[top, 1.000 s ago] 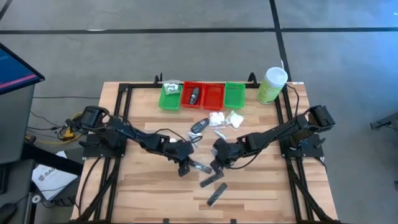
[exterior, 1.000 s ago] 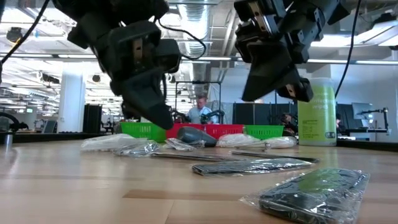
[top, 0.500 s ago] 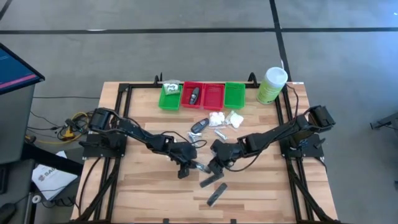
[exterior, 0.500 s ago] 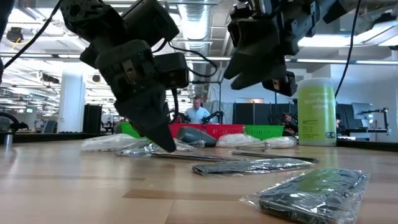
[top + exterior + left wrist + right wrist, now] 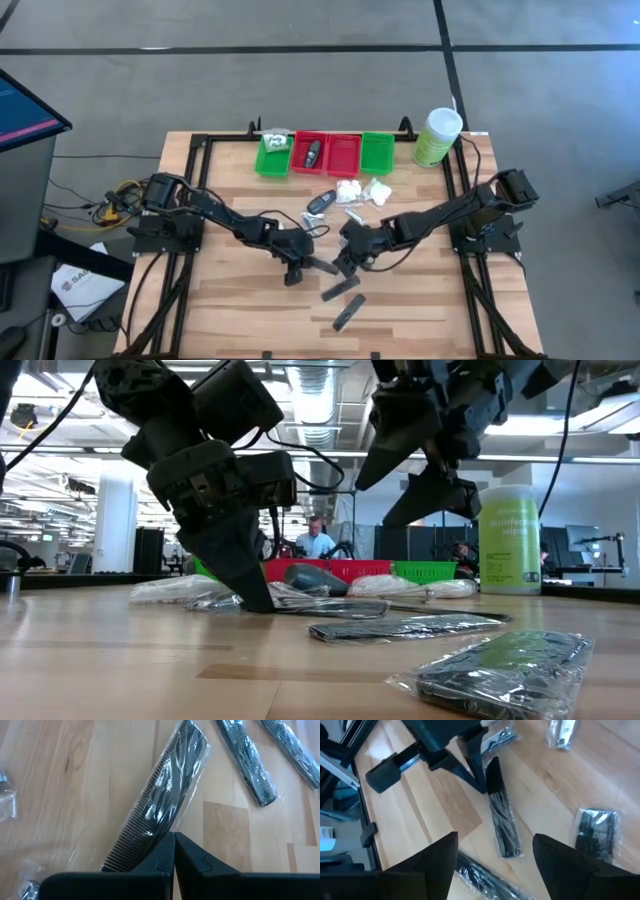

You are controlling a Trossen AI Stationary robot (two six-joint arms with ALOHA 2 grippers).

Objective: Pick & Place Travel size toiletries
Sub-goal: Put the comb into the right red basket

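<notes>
Lying loose: 3 wrapped combs (image 5: pixel 341 290); left claw (image 5: pixel 292 275) together, right claw (image 5: pixel 345 262) apart.

The left gripper (image 5: pixel 255 600) has descended until its closed fingertips meet the table at the end of a wrapped comb (image 5: pixel 167 800). The right gripper (image 5: pixel 492 857) has spread its fingers apart and risen slightly.
</notes>
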